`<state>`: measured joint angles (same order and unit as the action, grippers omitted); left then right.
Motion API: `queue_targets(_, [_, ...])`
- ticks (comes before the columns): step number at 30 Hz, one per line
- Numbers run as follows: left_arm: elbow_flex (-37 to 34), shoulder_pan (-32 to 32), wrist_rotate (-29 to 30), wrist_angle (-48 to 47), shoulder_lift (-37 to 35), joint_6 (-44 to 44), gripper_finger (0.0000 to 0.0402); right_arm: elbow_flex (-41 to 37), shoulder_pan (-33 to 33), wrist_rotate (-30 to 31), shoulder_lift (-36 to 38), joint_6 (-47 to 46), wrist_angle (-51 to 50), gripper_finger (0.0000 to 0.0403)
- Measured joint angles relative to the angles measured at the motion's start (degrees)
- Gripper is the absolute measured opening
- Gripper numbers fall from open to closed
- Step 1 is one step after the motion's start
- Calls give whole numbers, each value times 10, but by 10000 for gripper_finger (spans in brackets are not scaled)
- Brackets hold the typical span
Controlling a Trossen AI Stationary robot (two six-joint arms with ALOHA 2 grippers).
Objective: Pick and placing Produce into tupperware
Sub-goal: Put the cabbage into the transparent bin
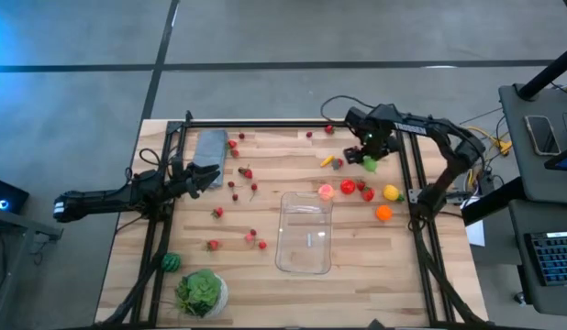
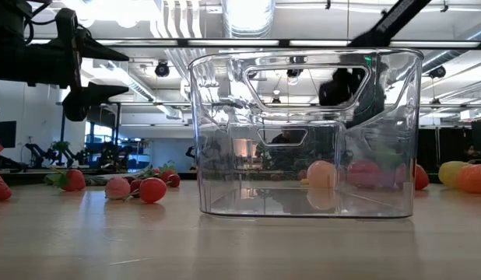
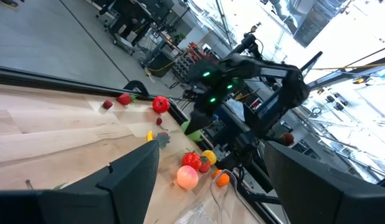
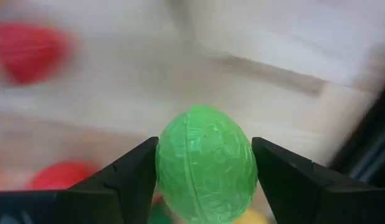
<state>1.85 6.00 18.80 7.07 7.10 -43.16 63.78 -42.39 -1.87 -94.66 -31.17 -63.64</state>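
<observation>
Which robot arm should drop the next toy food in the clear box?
Right. The right gripper already holds a green piece near the tupperware. The left gripper is empty, over by the cloth.

TROSSEN label on right arm; no nos. or signs

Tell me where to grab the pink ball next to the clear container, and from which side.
Grip the pink ball across its middle, coming straight down. It is round, so any pair of opposite sides works, but the tupperware rim sits close on one side and a red piece on another; set the fingers in the clear gaps.
</observation>
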Motion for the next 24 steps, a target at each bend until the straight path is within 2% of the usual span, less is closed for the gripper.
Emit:
queue_targets(6, [0, 0, 0, 0, 0, 0, 277, 73, 138, -52, 77, -54, 26, 233])
queue_targets(12, [0, 0, 0, 0, 0, 0, 277, 127, 289, -63, 92, -139, 98, 244])
queue_targets(18, [0, 0, -1, 2, 0, 0, 277, 139, 361, -60, 60, -219, 161, 246])
queue_targets(24, [0, 0, -16, 1, 0, 0, 277, 156, 421, -62, -3, -266, 160, 263])
